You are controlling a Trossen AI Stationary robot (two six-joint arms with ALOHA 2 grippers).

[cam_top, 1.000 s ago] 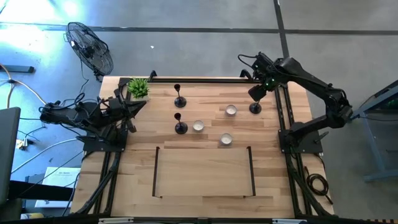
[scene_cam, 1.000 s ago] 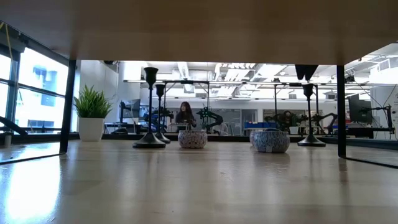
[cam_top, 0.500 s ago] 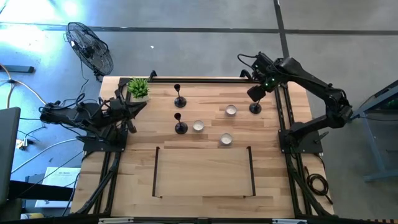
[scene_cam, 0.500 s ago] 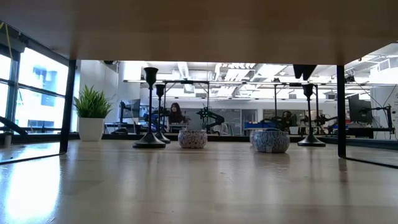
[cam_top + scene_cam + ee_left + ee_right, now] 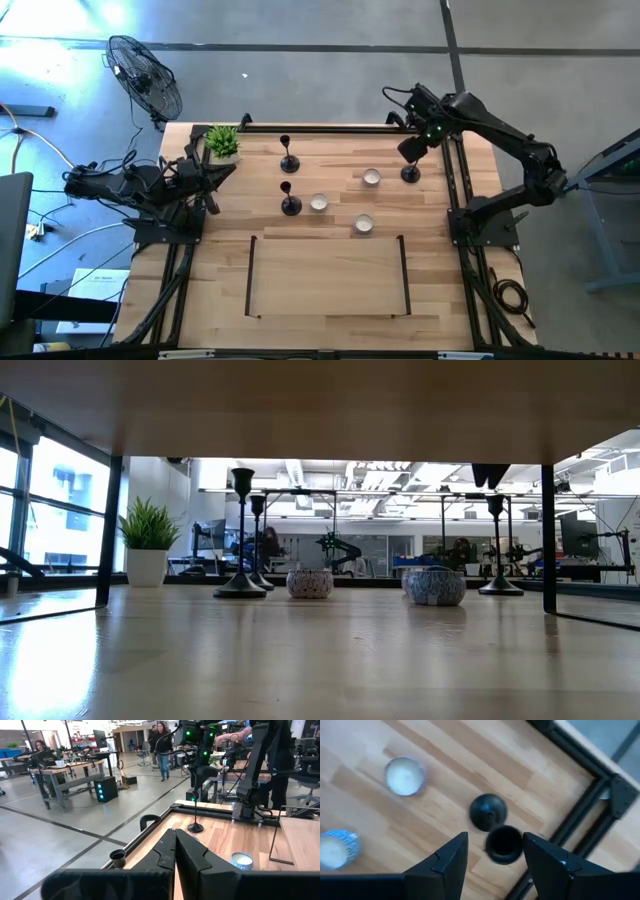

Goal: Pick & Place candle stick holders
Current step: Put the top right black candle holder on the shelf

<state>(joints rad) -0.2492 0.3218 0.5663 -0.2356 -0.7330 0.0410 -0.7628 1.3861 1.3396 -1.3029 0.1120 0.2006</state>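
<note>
Three black candle stick holders stand upright on their round bases on the wooden table: one at the far middle point(image 5: 289, 160), one nearer the centre point(image 5: 290, 200), one by the right edge point(image 5: 410, 173). My right gripper point(image 5: 408, 150) hovers open, pointing down, just above the right one. That holder's cup top point(image 5: 503, 844) shows below the gap between the fingers, and the low view shows a gap between the gripper point(image 5: 490, 475) and the cup point(image 5: 495, 505). My left gripper point(image 5: 175, 831) waits shut and level at the table's left edge point(image 5: 226, 168).
Three small candle bowls sit between the holders point(image 5: 372, 177), point(image 5: 319, 202), point(image 5: 363, 223). A green potted plant point(image 5: 223, 142) stands at the far left corner. A raised wooden shelf on thin black legs stands on the near half of the table. A fan point(image 5: 145, 75) stands beyond the table.
</note>
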